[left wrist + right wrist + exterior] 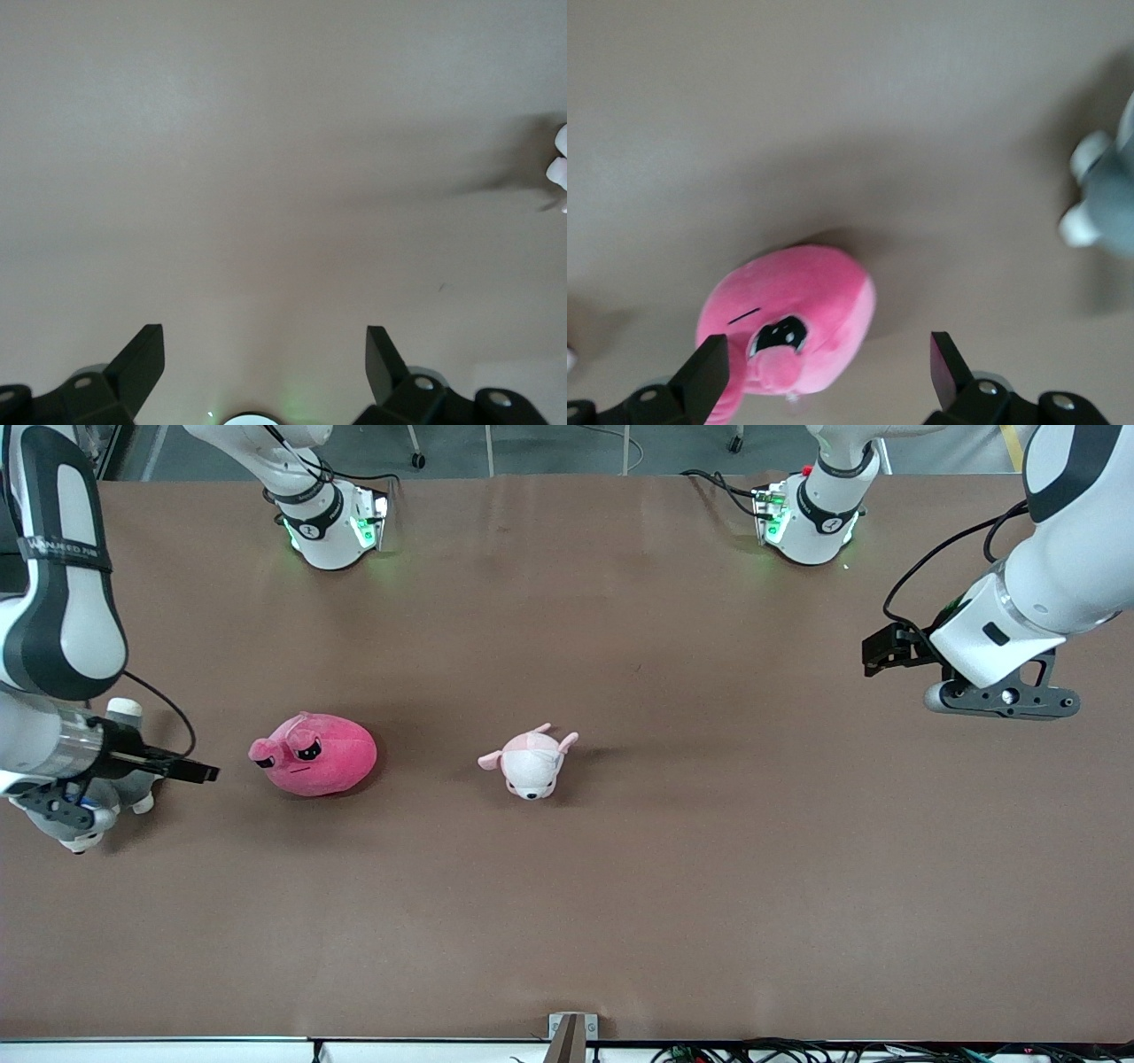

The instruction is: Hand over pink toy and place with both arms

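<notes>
The broad brown counter (620, 886) carries everything. The two white robot arms with black joints reach in from its two ends. The right arm (53, 602) stands at its own end of the counter, its black two-finger right gripper (824, 372) up in the air over the counter beside the toy, fingers (704, 372) spread wide apart and gripping nothing. The left arm (1054, 558) waits at its end of the counter, its left gripper (266, 367) hanging over bare surface, fingers (142, 363) likewise spread wide and empty.

The hot-pink round blob-shaped plush toy (316, 755) lies on the counter toward the right arm's end, free of both grippers, its bulging black eyes and thin line mouth turned toward the right gripper. A grey-and-white plush (97, 815) lies on the counter under the right arm's wrist, largely hidden by it. A smaller pale pink-and-white puppy plush (530, 762) lies near the middle of the counter, apart from the hot-pink toy.
</notes>
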Action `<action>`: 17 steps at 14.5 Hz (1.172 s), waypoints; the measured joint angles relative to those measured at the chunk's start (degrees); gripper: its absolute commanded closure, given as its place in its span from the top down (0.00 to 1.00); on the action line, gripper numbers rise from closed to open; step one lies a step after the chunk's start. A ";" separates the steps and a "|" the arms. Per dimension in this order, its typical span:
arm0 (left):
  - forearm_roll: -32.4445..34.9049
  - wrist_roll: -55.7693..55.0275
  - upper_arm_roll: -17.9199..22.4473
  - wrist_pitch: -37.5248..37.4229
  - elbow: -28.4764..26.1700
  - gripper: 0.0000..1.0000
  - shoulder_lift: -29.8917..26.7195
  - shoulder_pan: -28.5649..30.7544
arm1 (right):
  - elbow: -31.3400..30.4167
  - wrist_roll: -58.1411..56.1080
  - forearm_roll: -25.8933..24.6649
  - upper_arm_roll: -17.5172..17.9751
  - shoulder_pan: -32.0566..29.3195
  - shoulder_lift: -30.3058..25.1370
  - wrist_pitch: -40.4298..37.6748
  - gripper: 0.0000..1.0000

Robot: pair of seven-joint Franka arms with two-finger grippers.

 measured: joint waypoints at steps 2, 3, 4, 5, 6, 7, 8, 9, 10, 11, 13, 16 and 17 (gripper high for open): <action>0.26 0.00 0.10 0.00 0.54 1.00 -0.01 0.11 | 2.88 -5.40 -2.45 -0.07 -0.05 -0.15 -0.43 1.00; 0.34 0.00 0.16 0.00 0.67 1.00 -0.01 0.22 | 4.25 -6.53 -3.14 -0.11 -0.07 -0.20 -1.56 1.00; 0.39 0.00 0.19 -0.01 0.73 1.00 -0.01 0.53 | 5.76 -7.01 -3.52 -0.13 -0.08 -0.23 -3.31 1.00; 0.39 0.14 0.21 -0.01 0.75 1.00 -0.01 1.00 | 7.31 -7.21 -3.72 -0.13 -0.09 -0.26 -5.32 1.00; 0.39 0.63 0.21 -0.01 0.76 1.00 -0.01 1.46 | 8.73 -7.42 -3.78 -0.11 -0.08 -0.28 -7.12 1.00; 0.39 0.84 0.24 -0.01 0.77 1.00 -0.01 1.79 | 9.99 -7.59 -4.09 -0.03 -0.04 -0.30 -8.09 1.00; 0.39 0.84 0.28 -0.01 0.86 1.00 -0.01 1.95 | 11.12 -7.69 -5.10 0.11 0.10 -0.30 -8.62 1.00; 0.39 0.83 0.34 -0.01 1.15 1.00 -0.02 2.08 | 12.12 -7.72 -6.26 0.27 0.30 -0.30 -8.96 1.00; 0.39 0.83 0.41 -0.01 1.68 1.00 -0.08 2.46 | 12.86 -7.73 -6.88 0.40 0.41 -0.31 -9.15 1.00; 0.39 0.83 0.45 -0.01 2.37 1.00 -0.29 3.08 | 13.27 -7.74 -7.13 0.49 0.44 -0.31 -9.32 1.00; 0.39 0.92 0.60 -0.06 3.26 1.00 -1.21 3.97 | 13.42 -7.74 -7.18 0.57 0.44 -0.30 -9.58 1.00; 0.39 0.93 0.59 -0.06 3.33 1.00 -1.98 4.14 | 13.58 -7.74 -6.99 0.72 0.45 -0.30 -14.46 1.00; 0.40 0.93 0.60 0.04 3.32 1.00 -1.94 4.14 | 13.62 -7.74 -6.29 0.81 0.49 -0.36 -15.55 1.00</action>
